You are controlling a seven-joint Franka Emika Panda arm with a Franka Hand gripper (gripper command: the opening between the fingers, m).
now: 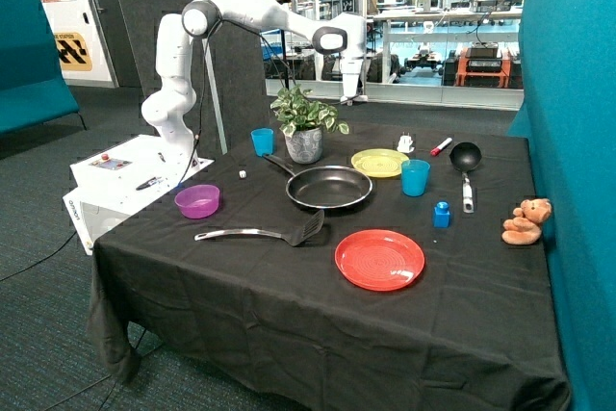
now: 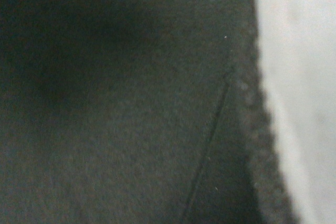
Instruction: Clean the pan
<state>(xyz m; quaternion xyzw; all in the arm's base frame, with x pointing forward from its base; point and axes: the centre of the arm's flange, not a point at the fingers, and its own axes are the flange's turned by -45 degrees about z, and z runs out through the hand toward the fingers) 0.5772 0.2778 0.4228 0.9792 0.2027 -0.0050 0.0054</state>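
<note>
Outside view, left to right. Purple bowl at left-centre of the black tablecloth, looks empty. Black slotted spatula lies below and right of it, silver handle toward frame left, blade toward the pan. Blue cup near the table's far edge, contents not visible. Potted plant just right of that cup.

Pan sits mid-table, in front of the plant. Long axis runs diagonal: handle points to upper left of frame, toward the blue cup; bowl end is lower right. Nothing visible inside it, upright on the cloth.

Red plate below-right of the pan, bare. Yellow plate above-right, bare. Second blue cup just right of the yellow plate. Small black ladle-like pan further right, handle toward frame bottom. Teddy at right edge.

Gripper hangs above the far table edge, well apart from the pan. Finger state: cannot tell. Wrist view shows only dark cloth and a pale strip.
</note>
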